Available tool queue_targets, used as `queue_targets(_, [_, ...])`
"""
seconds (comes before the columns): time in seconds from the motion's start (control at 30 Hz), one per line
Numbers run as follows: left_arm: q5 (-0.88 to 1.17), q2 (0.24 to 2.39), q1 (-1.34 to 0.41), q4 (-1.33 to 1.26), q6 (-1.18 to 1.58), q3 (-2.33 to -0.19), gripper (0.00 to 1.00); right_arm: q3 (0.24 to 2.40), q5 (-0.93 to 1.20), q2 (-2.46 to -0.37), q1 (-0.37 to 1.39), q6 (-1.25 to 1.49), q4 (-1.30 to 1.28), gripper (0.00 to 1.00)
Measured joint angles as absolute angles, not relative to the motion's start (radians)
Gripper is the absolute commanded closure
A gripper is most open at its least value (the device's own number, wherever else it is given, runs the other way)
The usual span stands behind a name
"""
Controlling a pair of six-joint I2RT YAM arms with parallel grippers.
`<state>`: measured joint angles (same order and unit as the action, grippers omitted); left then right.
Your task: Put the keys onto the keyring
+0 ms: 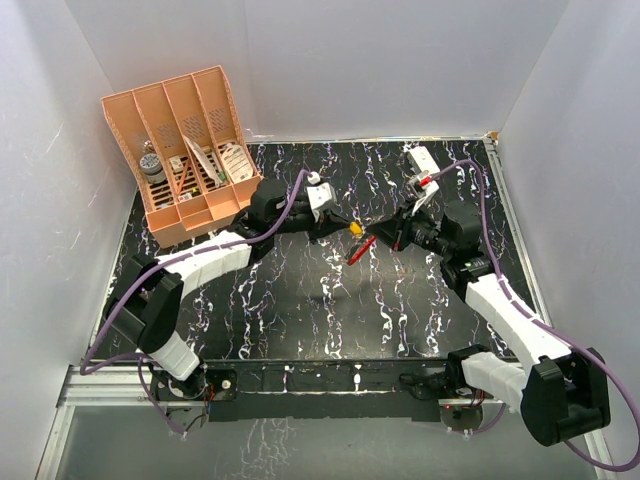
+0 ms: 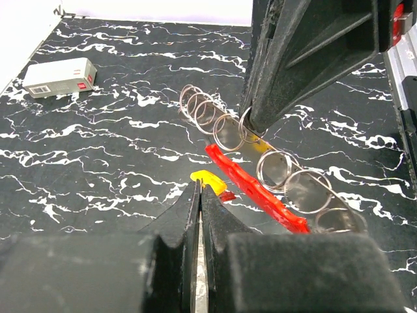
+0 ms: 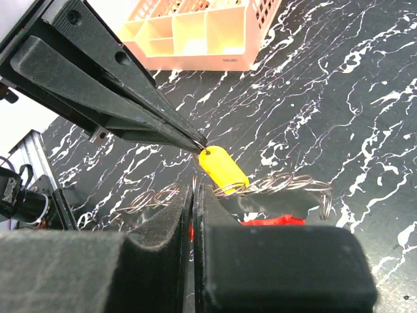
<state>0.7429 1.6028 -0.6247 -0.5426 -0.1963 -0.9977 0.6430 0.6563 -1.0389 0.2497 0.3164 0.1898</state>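
Above mid-table, the left gripper (image 2: pixel 198 195) is clamping tight on the yellow-headed key (image 2: pixel 208 180), its head projecting toward the right. Facing it, the right gripper (image 2: pixel 251 127) is pinching shut on one loop of a silvery ring chain (image 3: pixel 277 184). The red keyring (image 2: pixel 255 193) is running along that chain, between both grippers, just beside the key head.

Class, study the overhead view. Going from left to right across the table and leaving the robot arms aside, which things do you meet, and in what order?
Peach desk organizer → red keyring → white box
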Motion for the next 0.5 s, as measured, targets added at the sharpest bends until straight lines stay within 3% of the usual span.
queue_targets(0.5, [0.730, 1.558, -0.657, -0.493, -0.357, -0.998, 1.00, 0.686, 0.613, -1.092, 0.293, 0.321, 0.146, 1.00])
